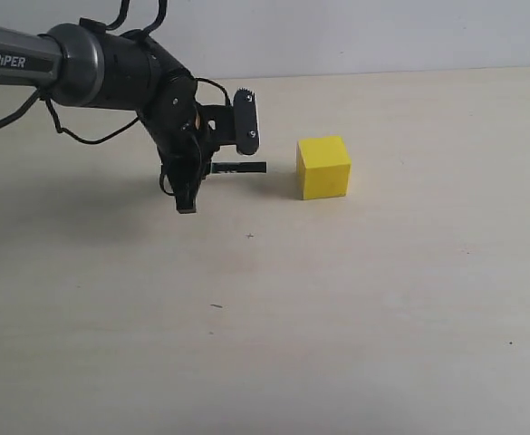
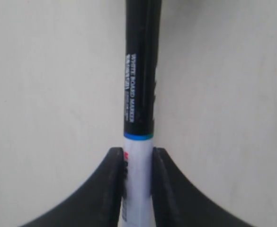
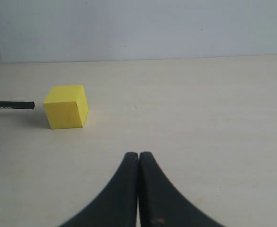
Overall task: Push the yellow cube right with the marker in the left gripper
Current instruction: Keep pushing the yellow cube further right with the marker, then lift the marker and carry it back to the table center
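Observation:
The yellow cube (image 1: 323,167) sits on the pale table, right of centre in the exterior view; it also shows in the right wrist view as the cube (image 3: 66,106). My left gripper (image 1: 190,186) is shut on the marker (image 1: 239,168), which lies level and points its black cap at the cube, a short gap away from the cube's left face. In the left wrist view the marker (image 2: 139,94) runs out from between the fingers, which clamp its white barrel. My right gripper (image 3: 138,156) is shut on nothing, some way from the cube, and is outside the exterior view.
The pale table (image 1: 337,317) spreads in front of and to the right of the cube. A white wall (image 1: 382,32) bounds the far edge. The grey PiPER arm (image 1: 29,63) with a loose black cable reaches in from the left.

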`<control>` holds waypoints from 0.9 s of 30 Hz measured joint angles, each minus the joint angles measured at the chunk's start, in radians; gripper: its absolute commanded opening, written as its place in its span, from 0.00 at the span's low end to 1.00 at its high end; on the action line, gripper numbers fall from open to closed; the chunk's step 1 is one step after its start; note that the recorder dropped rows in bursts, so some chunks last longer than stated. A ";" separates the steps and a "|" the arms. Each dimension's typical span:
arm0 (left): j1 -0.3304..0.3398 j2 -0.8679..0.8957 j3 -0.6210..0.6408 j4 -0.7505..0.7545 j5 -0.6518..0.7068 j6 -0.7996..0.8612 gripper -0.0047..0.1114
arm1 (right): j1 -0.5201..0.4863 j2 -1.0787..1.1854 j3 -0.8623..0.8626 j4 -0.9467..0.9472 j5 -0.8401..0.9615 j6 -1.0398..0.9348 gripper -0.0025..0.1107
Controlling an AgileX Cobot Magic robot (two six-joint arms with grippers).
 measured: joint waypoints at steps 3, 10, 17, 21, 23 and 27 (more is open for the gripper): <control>-0.024 0.000 0.000 -0.003 -0.039 -0.004 0.04 | 0.000 0.000 0.000 0.000 0.000 0.000 0.02; -0.127 0.055 -0.084 -0.007 -0.072 -0.033 0.04 | 0.000 0.000 0.000 0.000 0.000 0.000 0.02; -0.113 0.064 -0.115 0.063 0.042 -0.134 0.04 | 0.000 0.000 0.000 0.000 0.000 0.000 0.02; -0.091 0.064 -0.116 0.083 0.053 -0.188 0.04 | 0.000 0.000 0.000 0.000 0.000 0.000 0.02; -0.092 0.064 -0.116 0.085 0.026 -0.197 0.04 | 0.000 0.000 0.000 0.000 0.000 0.000 0.02; -0.154 0.100 -0.176 0.076 -0.033 -0.202 0.04 | 0.000 0.000 0.000 0.000 0.000 0.000 0.02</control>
